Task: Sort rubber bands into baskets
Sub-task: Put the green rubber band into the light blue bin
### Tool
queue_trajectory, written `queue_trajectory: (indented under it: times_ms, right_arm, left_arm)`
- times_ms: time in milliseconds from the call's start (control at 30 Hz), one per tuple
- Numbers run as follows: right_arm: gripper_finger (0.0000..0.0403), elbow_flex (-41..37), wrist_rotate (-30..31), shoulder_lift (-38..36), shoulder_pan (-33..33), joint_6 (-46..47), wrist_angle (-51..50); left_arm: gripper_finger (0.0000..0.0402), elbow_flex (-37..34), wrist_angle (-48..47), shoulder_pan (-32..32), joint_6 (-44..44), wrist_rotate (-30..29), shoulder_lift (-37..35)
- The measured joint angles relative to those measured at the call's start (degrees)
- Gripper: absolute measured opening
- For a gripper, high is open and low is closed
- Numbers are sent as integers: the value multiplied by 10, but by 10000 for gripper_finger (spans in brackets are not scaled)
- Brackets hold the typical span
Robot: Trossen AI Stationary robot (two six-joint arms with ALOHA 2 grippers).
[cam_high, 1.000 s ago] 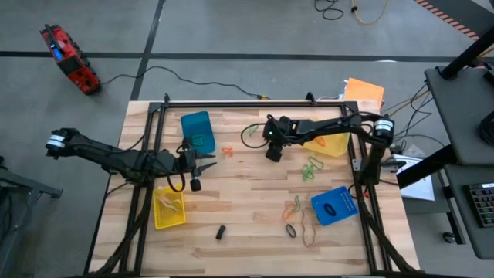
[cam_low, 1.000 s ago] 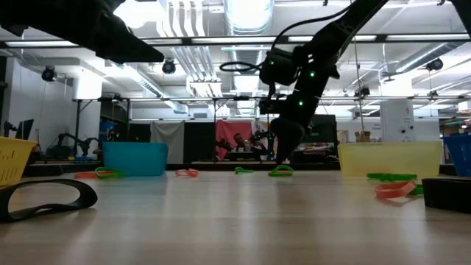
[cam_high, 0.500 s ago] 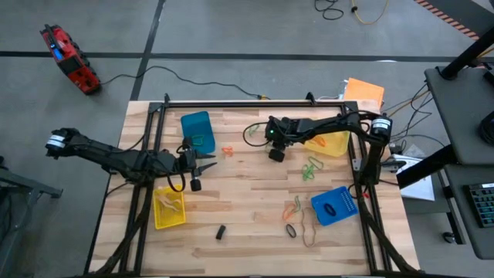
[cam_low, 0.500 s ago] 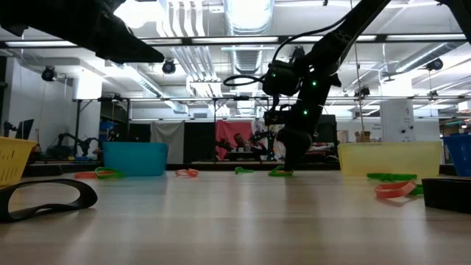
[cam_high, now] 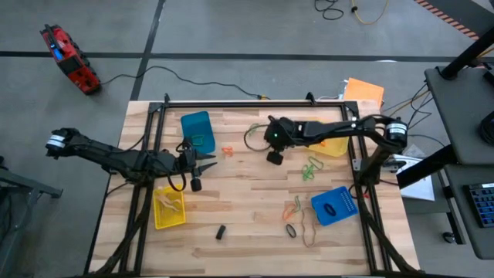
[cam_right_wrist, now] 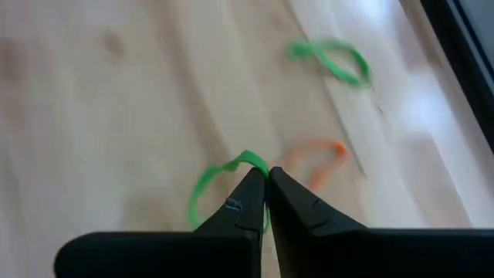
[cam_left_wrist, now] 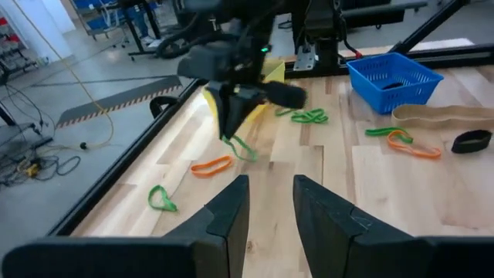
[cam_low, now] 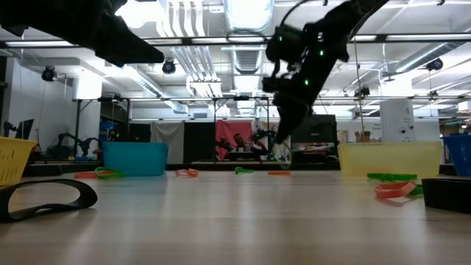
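- A light wooden table (cam_high: 247, 208) of joined planks, with a black frame round its edges
- Blue basket (cam_high: 197, 130) near the far left corner; yellow basket (cam_high: 169, 208) near the left front; second blue basket (cam_high: 334, 205) at the right front; second yellow basket (cam_high: 330, 144) by the right edge
- Loose rubber bands on the wood: an orange one (cam_high: 228, 150) beside the far blue basket; green ones (cam_high: 310, 167) right of centre; orange, tan and black ones (cam_high: 297, 220) by the near blue basket
- A small black rubber band near the front edge
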Motion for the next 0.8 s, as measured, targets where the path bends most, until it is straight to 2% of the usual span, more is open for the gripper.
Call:
queue_trajectory:
  times_ms: [167,400,600,800]
  right_arm:
    - [9,-3,20,-13,67,-31,91]
    - [9,-3,65,-4,141,-100,231]
    - [9,-3,79,-2,164,-144,312]
    - [9,-3,78,-2,165,-172,345]
  left_arm:
    - [102,0,7,0,-26,31,19]
    - [158,0,72,0,-39,44,92]
    - [196,0,142,2,-34,44,155]
    - [203,0,192,3,-32,45,193]
